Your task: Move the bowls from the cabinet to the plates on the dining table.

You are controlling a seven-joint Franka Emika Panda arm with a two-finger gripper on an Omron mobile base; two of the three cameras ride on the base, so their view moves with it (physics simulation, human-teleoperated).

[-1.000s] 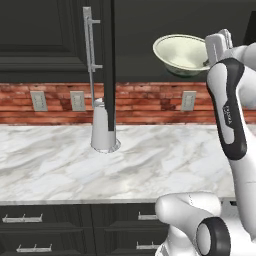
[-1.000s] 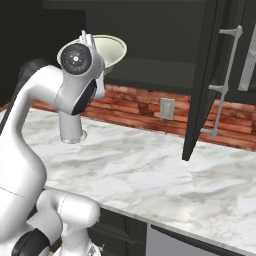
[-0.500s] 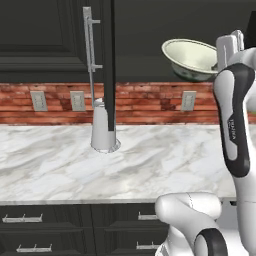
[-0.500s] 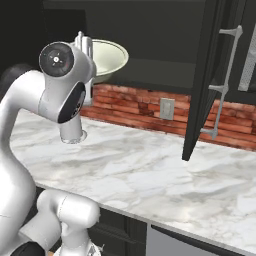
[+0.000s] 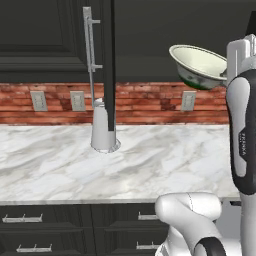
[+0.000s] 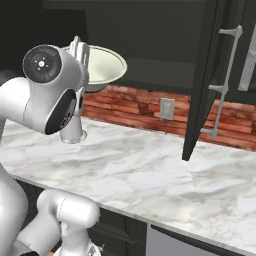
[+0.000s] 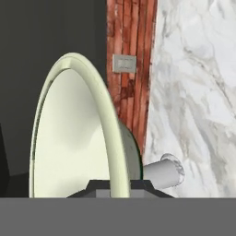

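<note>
My gripper [image 5: 229,66] is shut on the rim of the cream-white bowl [image 5: 196,64], which has green markings outside and hangs tilted in the air in front of the black wall cabinet [image 5: 45,40]. In the right base view the bowl [image 6: 104,67] sits just beyond my gripper [image 6: 80,51], above the brick backsplash. The hand view looks along the bowl's edge [image 7: 76,133], with my gripper [image 7: 115,185] clamped on the rim at the bottom. One cabinet door [image 6: 205,75] stands open with its long silver bar handle [image 6: 225,85]. The red bowl, the plates and the dining table are out of view.
A marble counter [image 5: 60,165] backed by a brick wall [image 5: 145,102] runs below the bowl. A grey cylinder [image 5: 103,131] stands on it near another open door edge [image 5: 109,65]. Black drawers [image 5: 30,230] lie under the counter.
The bowl, held in the gripper, has shifted slightly right and lower in the left base view. The arm's elbow has swung sideways, away from the cabinet.
</note>
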